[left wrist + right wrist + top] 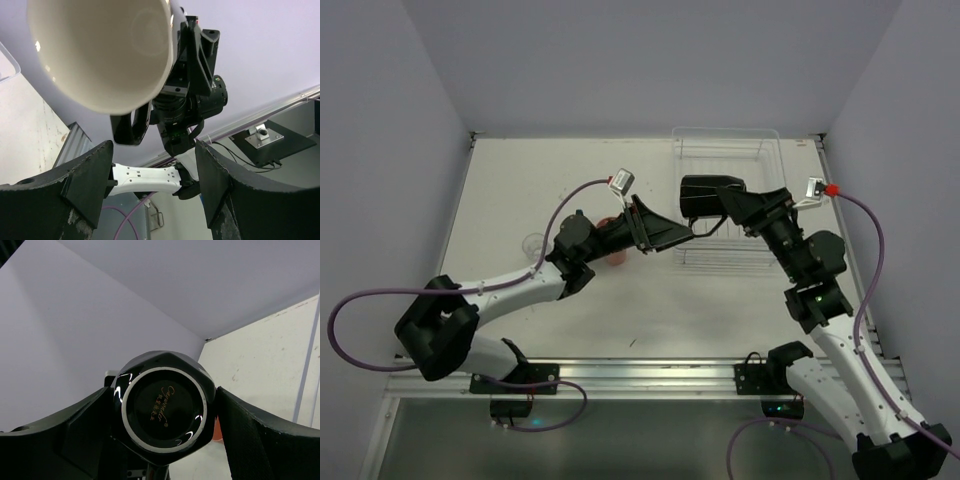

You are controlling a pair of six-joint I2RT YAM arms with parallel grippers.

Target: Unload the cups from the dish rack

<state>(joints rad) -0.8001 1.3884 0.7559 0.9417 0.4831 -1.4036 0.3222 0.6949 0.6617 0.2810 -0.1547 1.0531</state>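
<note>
Reaching right across the desk (520,180), the left arm's pincer (677,233) stands spread just beside the black cup (705,197); the right arm bends left, its pincer (732,203) pinching that cup sideways above the dish rack's (760,132) left part.

Pale lilac walls (620,60) around white tabletop (520,190)

The left arm (520,285) hides most of the pink cup (615,258); the left wrist view's top edge crops the black cup (100,50).
</note>
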